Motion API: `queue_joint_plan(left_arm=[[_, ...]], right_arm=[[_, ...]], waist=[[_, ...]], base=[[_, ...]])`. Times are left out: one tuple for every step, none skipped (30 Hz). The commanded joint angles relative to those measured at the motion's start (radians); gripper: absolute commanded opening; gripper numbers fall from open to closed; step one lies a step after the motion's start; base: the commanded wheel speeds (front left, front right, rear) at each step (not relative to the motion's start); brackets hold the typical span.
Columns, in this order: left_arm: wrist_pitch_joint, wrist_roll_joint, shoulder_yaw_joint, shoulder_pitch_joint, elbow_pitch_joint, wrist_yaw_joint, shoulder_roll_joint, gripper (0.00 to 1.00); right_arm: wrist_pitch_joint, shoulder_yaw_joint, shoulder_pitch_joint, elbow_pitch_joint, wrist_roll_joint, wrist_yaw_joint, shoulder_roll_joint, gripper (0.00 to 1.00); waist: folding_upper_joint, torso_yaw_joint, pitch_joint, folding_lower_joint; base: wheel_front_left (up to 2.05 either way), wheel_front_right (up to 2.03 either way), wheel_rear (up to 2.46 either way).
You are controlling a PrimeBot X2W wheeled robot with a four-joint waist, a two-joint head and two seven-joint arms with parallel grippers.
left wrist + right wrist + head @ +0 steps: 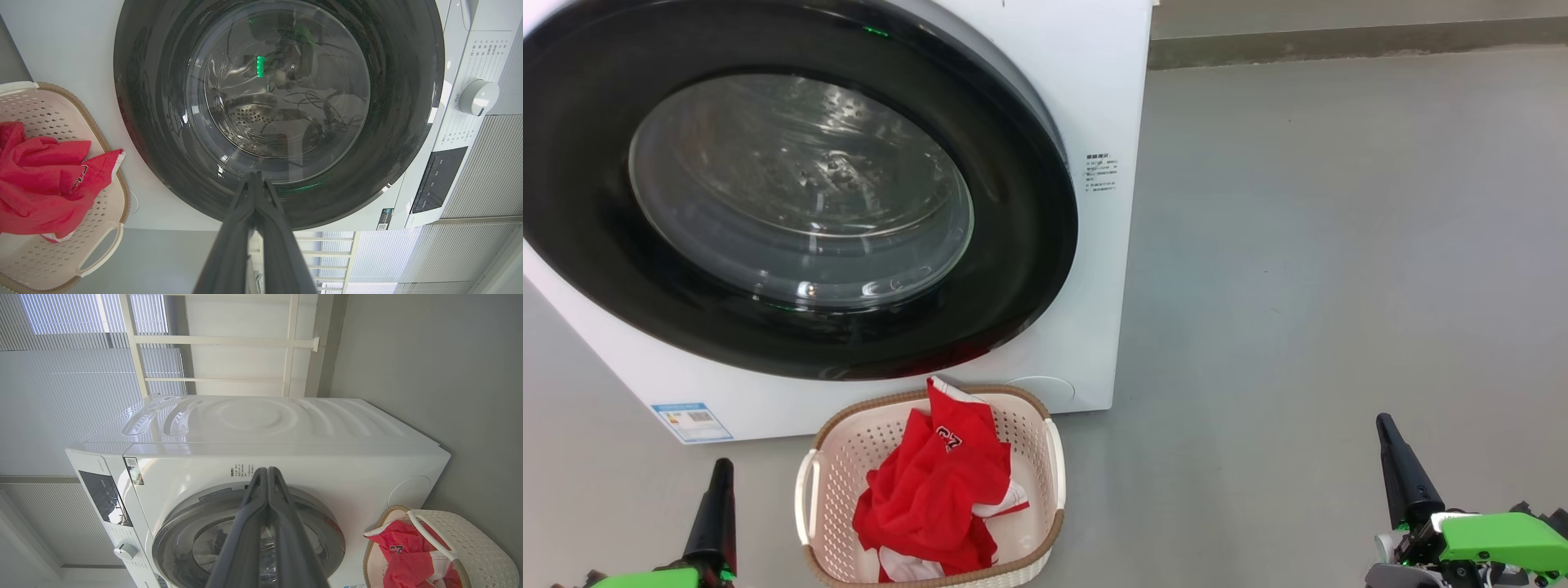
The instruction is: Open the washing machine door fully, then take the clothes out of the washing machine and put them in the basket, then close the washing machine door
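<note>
Fingers pressed together, holding nothing: left gripper (721, 474), right gripper (1387, 429), held up level over grey floor (1298, 245). Between them sits one cream perforated plastic basket (1013, 394) holding heaped red fabric clothes (931, 490) with white trim and numerals, garment count unclear. Behind it, one white front-loading washing machine (1111, 98), its round black-rimmed glass door (1029, 269) closed.

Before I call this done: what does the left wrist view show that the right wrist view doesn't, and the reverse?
Left wrist, not right: the drum holes through the door glass, no red visible inside, and the shut left gripper. Right wrist, not left: the white side of the washing machine and the shut right gripper. Both: the door looking closed, the control knob, and the red clothes in the basket.
</note>
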Motion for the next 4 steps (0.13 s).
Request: queue_joint_plan(left_arm=[[0.007,0.005,0.035,-0.039,-0.022,-0.003,0.016,0.0],[0.008,0.005,0.035,-0.039,-0.022,-0.003,0.016,0.0],[0.008,0.005,0.035,-0.039,-0.022,-0.003,0.016,0.0],[0.008,0.005,0.035,-0.039,-0.022,-0.003,0.016,0.0]], right_arm=[[0.008,0.024,-0.026,-0.03,0.004,-0.001,-0.004,0.0],[0.008,0.024,-0.026,-0.03,0.004,-0.001,-0.004,0.0],[0.008,0.024,-0.026,-0.03,0.004,-0.001,-0.004,0.0],[0.008,0.024,-0.026,-0.03,0.004,-0.001,-0.004,0.0]], waist=[[-0.0001,0.0,0.0,0.0],[-0.0001,0.0,0.0,0.0],[-0.0001,0.0,0.0,0.0],[-0.0001,0.0,0.0,0.0]], base=[[0.0,0.0,0.0],[0.0,0.0,0.0],[0.0,0.0,0.0],[0.0,0.0,0.0]])
